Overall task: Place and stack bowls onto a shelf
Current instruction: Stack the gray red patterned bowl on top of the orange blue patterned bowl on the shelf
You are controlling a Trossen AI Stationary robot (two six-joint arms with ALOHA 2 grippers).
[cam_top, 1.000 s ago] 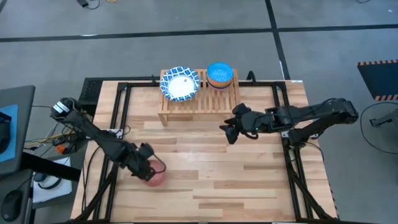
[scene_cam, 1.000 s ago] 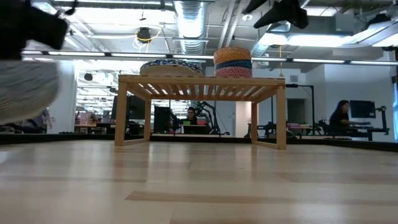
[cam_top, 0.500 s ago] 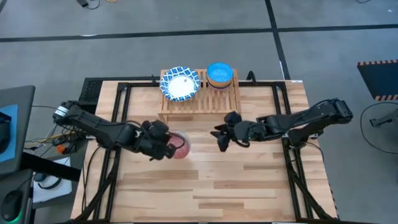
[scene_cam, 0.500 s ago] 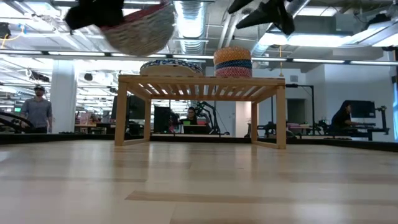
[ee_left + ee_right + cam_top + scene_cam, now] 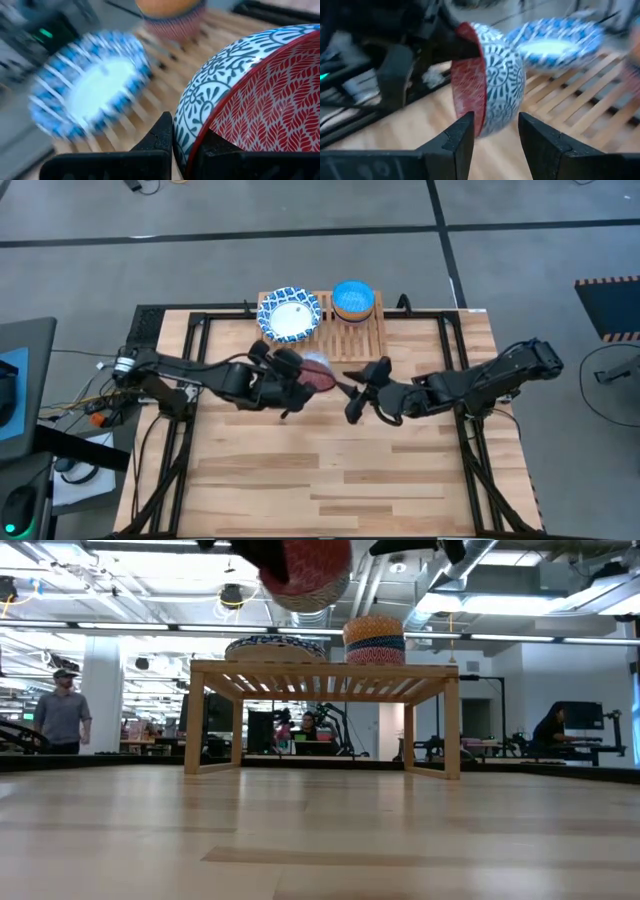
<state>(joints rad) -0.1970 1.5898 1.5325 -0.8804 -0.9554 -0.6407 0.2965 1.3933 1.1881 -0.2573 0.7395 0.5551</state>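
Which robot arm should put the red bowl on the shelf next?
Probably the right, after the left hands it over. The left gripper is already shut on the red bowl, lifted beside the shelf. The right gripper is open near the bowl but holds nothing.

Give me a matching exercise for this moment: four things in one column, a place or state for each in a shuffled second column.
1. red bowl
2. wide white bowl
3. stack of small bowls
4. right gripper

A. open, facing the held bowl
B. on the shelf's right part
C. clamped by the left gripper
D. on the shelf's left part

Pairs: 1-C, 2-D, 3-B, 4-A
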